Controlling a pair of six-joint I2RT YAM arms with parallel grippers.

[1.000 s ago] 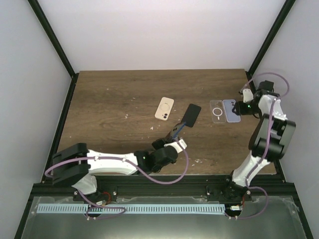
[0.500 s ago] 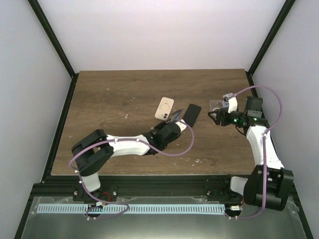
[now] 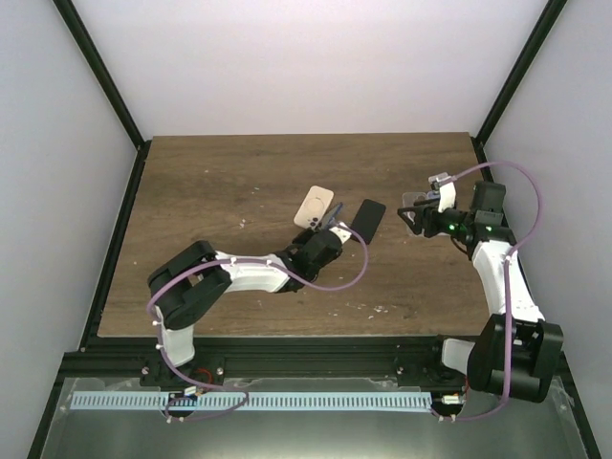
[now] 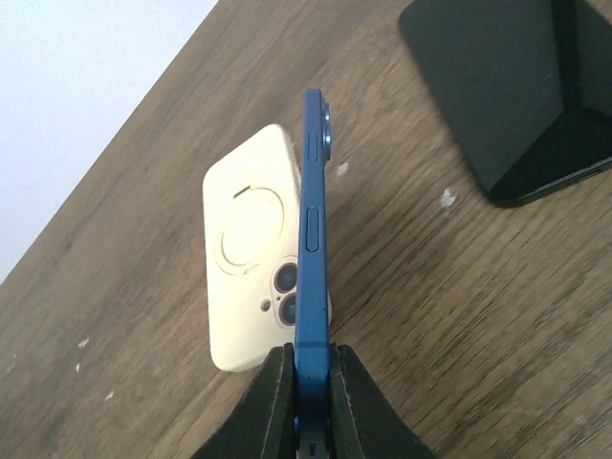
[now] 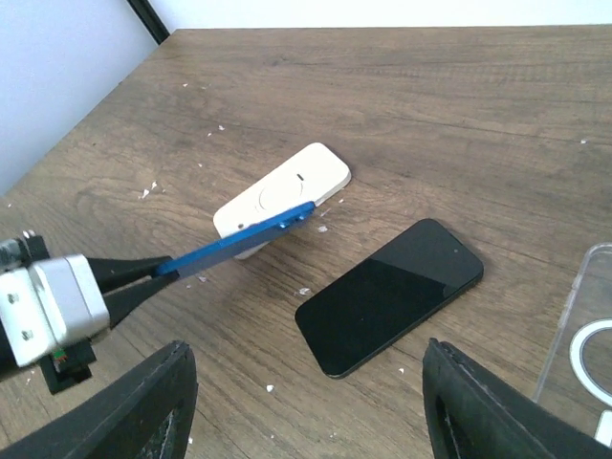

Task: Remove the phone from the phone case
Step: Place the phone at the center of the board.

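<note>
Two arms reach inward: left arm (image 3: 251, 274) low, jaws clamping a blue phone (image 4: 311, 239) edge-up; right arm (image 3: 497, 260) raised, jaws open.

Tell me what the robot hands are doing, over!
Left gripper shut on blue phone, held on edge. Right gripper open, empty. Cream case flat on table, close by. Black phone beside, apart.

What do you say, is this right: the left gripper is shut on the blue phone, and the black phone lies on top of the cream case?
Not quite. The left gripper is shut on the blue phone, but the black phone lies on the table, apart from the cream case. The right wrist view shows the gap.
</note>
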